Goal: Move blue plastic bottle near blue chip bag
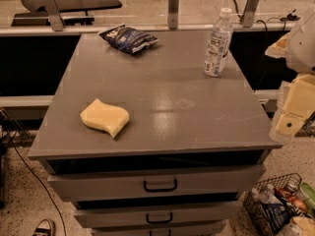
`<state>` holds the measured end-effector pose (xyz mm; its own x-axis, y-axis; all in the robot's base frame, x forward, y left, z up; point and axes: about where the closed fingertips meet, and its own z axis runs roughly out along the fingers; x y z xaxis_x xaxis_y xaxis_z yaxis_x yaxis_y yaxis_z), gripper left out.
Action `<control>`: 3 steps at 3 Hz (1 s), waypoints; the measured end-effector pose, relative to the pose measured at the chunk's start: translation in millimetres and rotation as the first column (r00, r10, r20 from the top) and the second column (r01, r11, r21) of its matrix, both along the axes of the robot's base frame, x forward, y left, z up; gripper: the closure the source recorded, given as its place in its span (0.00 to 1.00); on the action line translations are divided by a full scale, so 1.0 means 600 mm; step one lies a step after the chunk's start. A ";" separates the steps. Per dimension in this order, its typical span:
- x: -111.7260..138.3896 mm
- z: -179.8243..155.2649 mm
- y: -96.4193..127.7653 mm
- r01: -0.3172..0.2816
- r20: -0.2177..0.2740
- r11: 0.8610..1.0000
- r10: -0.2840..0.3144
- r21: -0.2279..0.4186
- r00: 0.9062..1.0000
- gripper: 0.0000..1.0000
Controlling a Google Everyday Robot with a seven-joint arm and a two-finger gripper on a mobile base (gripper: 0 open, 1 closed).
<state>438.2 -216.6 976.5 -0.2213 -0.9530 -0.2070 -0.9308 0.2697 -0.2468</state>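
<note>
**End effector (289, 123) waits at the right edge; bottle not yet reached**

End effector and arm show in the camera view as pale, blocky parts at the right border, beyond the right edge of the desk (182, 102) and about level with its near half. It holds nothing that can be seen, and it is open.

On the desk, the blue plastic bottle (217, 45) stands upright at the far right, close to the right edge, with its white cap on. The blue chip bag (129, 38) lies crumpled at the far side, left of centre and well apart from the bottle, with bare desk between them. A pale yellow sponge (104, 117) rests near the front left, clear of both. A wire basket (275, 205) of clutter sits on the floor at the lower right.

My reading is that the task stands at its opening step, the approach, since the bottle is untouched and far from the bag. The next move calls for bringing the end effector in from the right toward the bottle's body at a height below the cap, squarely enough not to tip this tall, light thing. After a grasp, the carry would run leftward along the far side, setting the bottle down upright just beside the bag without pressing on it.
</note>
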 end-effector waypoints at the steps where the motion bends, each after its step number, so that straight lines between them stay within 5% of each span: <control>1: 0.000 0.000 0.000 0.000 0.000 1.000 0.000 0.000 1.000 0.00; 2: 0.066 -0.010 -0.030 0.065 0.065 0.997 -0.067 0.044 0.996 0.00; 3: 0.234 -0.041 -0.094 0.162 0.189 0.962 -0.205 0.221 0.960 0.00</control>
<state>578.9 -273.0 951.6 -0.3198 -0.8333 -0.4509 -0.7938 0.4955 -0.3527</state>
